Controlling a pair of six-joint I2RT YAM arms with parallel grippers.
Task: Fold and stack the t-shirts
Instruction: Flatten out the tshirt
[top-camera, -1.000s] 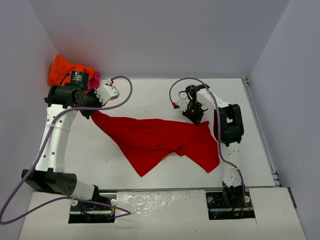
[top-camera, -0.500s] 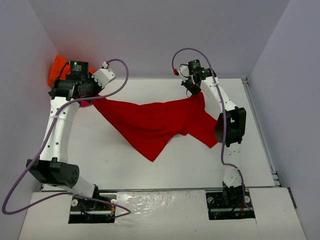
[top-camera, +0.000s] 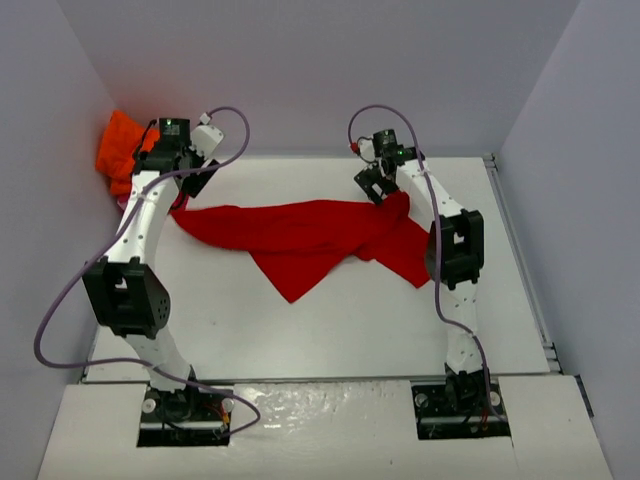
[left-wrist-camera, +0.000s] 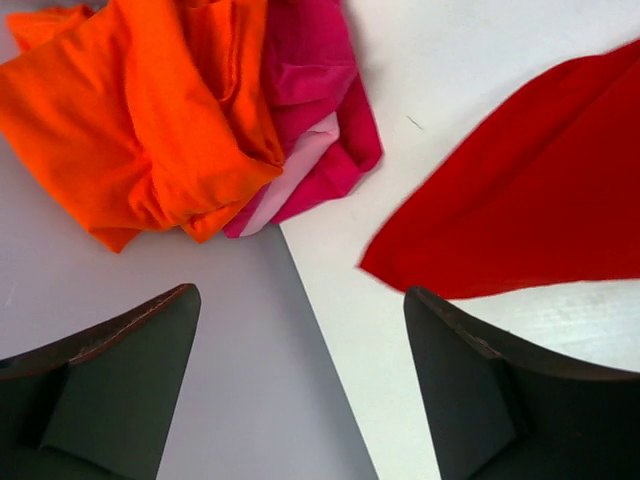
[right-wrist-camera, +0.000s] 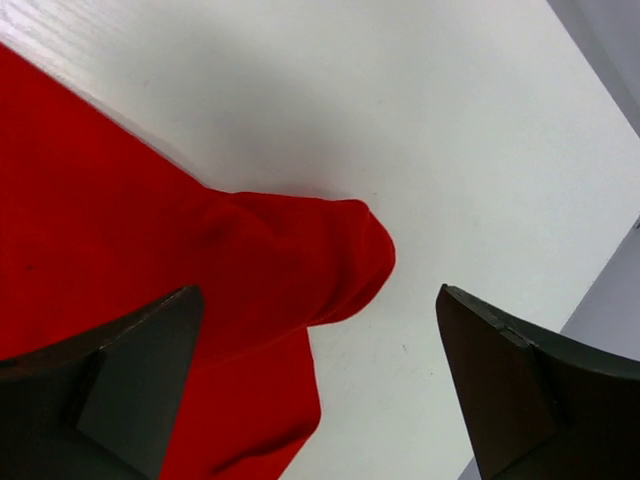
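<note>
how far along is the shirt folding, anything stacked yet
Early. Done: the red t-shirt lies pulled out wide on the table, but bunched, with no neat fold. In hand: nothing. The left pincer and right pincer are both open near its ends, gripping no cloth. Left: fold the red one, then the orange t-shirt and pink t-shirt, crumpled together at the far left corner, and stack all three.

Extends left arm (top-camera: 140, 225) toward 11 o'clock, left gripper (left-wrist-camera: 300, 300) spread wide; extends right arm (top-camera: 440, 215) toward 11 o'clock, right gripper (right-wrist-camera: 318, 292) likewise spread wide, both pointing downward.
</note>
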